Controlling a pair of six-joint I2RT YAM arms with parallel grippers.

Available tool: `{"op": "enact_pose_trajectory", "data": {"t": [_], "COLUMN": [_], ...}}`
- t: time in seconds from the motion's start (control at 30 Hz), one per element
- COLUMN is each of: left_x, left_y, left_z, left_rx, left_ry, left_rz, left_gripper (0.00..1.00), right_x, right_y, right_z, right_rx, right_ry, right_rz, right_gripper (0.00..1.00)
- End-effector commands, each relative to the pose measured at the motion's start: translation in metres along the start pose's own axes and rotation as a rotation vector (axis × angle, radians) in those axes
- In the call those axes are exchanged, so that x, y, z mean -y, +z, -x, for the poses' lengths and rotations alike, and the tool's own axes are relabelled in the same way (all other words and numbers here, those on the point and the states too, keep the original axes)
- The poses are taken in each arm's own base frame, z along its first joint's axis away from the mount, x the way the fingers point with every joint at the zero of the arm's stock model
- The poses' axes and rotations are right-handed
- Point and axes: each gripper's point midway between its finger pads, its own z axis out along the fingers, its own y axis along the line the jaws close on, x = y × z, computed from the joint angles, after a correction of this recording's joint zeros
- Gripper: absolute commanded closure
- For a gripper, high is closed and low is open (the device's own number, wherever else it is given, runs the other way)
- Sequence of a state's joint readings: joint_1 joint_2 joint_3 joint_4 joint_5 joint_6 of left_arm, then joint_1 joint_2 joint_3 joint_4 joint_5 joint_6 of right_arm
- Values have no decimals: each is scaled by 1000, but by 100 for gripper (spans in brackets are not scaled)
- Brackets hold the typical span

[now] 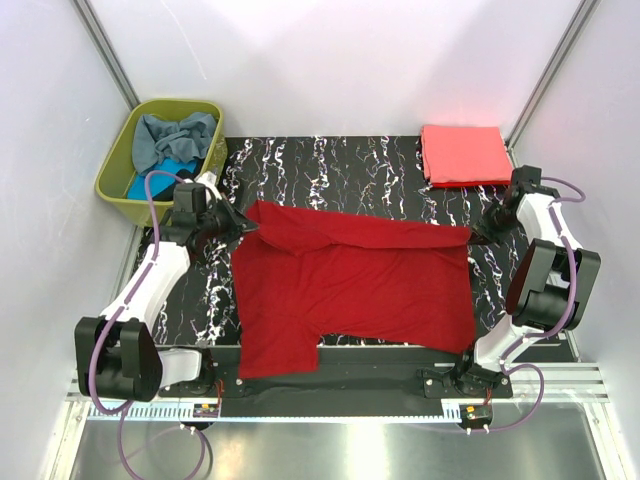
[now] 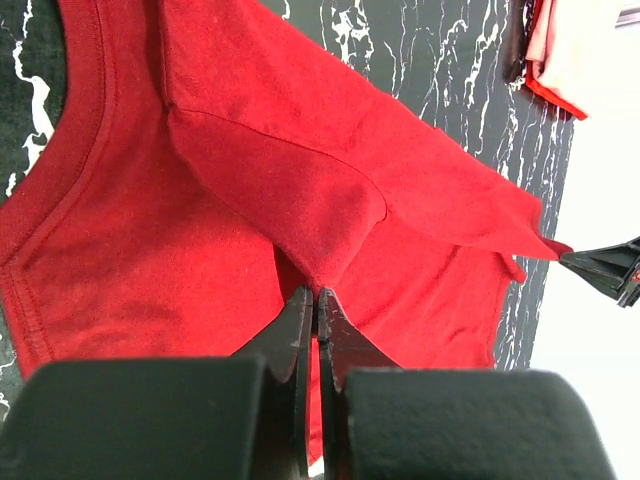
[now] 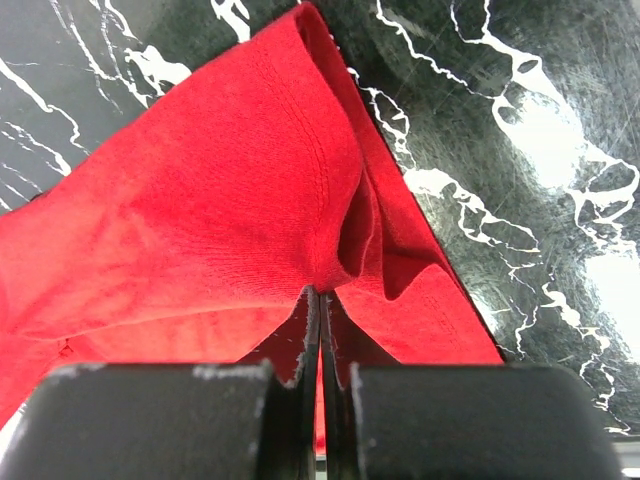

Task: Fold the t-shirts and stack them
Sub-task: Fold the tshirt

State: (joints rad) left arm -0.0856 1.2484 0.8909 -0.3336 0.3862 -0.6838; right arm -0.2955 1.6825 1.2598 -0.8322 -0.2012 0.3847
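**A:** Olive-green plastic basket [image 1: 120, 185] at the far left, with a grey-blue shirt [image 1: 175, 135] and a turquoise one [image 1: 165, 172] heaped in it, not yet folded. Which one is in hand?

**B:** The dark red t-shirt [image 1: 350, 290], spread across the black marbled table [image 1: 330, 165]. The left gripper [image 1: 248, 228] is clenched on a pinch of cloth at its far-left corner, near the collar. The wrist view shows the fabric tenting up into the tips.

**A:** And further right?

**B:** The right gripper [image 1: 476, 234] is clamped on the far-right corner, hem bunched between its tips. Between the two, the far edge lies doubled over in a narrow band.

**A:** So how to do this well?

**B:** I'd carry both corners toward the near edge together and level, keeping the span taut so the crease runs straight. If one arm leads, the fold skews. Release only once the cloth lies flat.

**A:** Then?

**B:** Probably onto the folded coral-pink shirt [image 1: 463, 153] at the far-right corner.
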Motion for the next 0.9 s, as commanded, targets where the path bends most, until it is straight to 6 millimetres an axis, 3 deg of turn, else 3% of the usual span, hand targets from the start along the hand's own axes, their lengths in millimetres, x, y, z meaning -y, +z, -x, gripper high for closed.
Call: {"op": "enact_pose_trajectory", "data": {"t": [0.0,0.27,0.47,0.57,0.6,0.67,0.7,0.8,0.83,0.87], "left_x": [7,-23,-41,-49,-50,-51,-51,-51,-51,-50], "left_y": [-8,-3,2,3,4,5,5,7,8,7], "left_z": [4,-15,-27,-32,-32,-35,-36,-41,-44,-47], "left_rx": [31,12,-17,-31,-35,-50,-55,-85,-95,-102], "left_ry": [6,-3,-1,9,13,26,30,26,15,9], "left_rz": [-35,46,84,102,106,106,102,90,87,80], "left_gripper": [100,100,100,100,100,100,100,100,100,100], "right_x": [7,21,30,30,27,9,-3,-52,-74,-88], "right_y": [-8,7,15,17,10,-9,-28,-58,-59,-65], "right_z": [-1,-21,-22,-21,-17,-9,-5,-18,-39,-45], "right_rx": [29,-31,-30,-41,-27,20,71,112,78,84], "right_ry": [-15,-5,-17,-25,-30,-41,-55,-115,-158,-181], "right_rz": [-21,-59,-88,-94,-85,-32,12,177,227,275], "right_gripper": [100,100,100,84,67,54,50,45,44,44]}}
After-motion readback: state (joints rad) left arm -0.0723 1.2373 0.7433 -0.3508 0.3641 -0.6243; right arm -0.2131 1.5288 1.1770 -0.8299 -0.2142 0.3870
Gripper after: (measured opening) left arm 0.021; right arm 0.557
